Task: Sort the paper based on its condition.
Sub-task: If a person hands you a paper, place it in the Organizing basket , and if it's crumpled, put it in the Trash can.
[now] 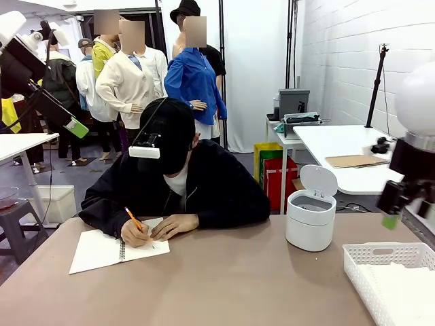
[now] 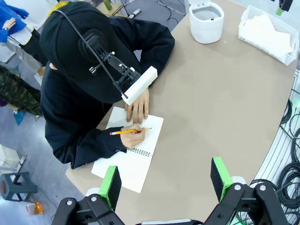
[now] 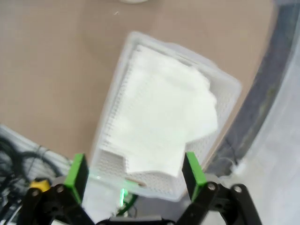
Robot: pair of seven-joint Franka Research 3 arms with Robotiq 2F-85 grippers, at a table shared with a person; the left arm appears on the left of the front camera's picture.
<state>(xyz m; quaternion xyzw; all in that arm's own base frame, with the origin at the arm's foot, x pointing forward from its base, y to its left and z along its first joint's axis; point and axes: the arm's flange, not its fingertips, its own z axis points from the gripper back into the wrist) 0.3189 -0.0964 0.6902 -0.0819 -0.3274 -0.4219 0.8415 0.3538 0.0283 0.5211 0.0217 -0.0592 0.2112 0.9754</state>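
The paper [image 3: 164,108] lay as a loose white stack, slightly bent, inside a white perforated basket [image 3: 110,117] at the table's [image 1: 224,285] right end. The right end effector [image 3: 135,168] hung above that basket, green pads spread wide and gripping nothing. Beside the basket stood a white bin [image 1: 310,217] with its lid tipped up. Across the table, a person in black wrote in a spiral notebook [image 2: 136,154], one hand [image 2: 133,137] holding a pencil [image 2: 129,132]. The left end effector [image 2: 165,180] hovered high over the table near the notebook, fingers apart and empty.
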